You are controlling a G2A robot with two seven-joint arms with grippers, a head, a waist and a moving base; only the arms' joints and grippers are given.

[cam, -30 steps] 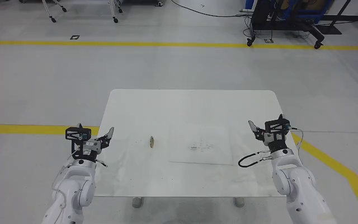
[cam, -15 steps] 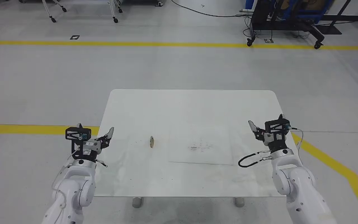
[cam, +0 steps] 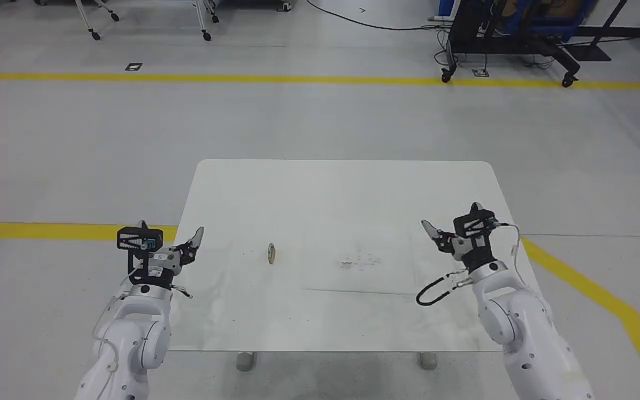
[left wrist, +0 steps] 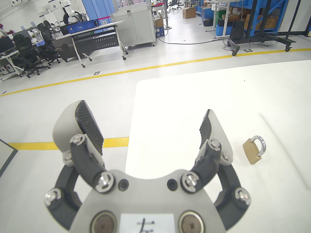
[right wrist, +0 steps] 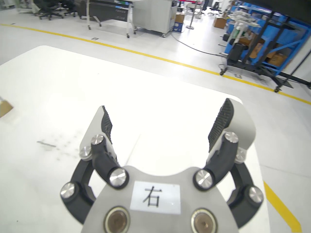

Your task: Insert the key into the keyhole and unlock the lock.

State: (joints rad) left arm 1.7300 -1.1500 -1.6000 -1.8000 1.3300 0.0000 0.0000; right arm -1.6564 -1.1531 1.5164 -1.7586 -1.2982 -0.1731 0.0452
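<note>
Lying left of centre on the smooth white table (cam: 340, 190), the lock (cam: 271, 253) shows a blocky brass body and curved steel shackle, its long axis up-down in the top view. Left gripper (cam: 170, 231) and right gripper (cam: 450, 218) gape wide, empty.

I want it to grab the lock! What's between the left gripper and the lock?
Nothing but bare table lies between the left gripper and the lock; the left wrist view shows it.

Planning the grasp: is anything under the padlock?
The padlock sits directly on the bare white table, and nothing shows beneath it. The face touching the table is covered, and no keyhole can be seen.
</note>
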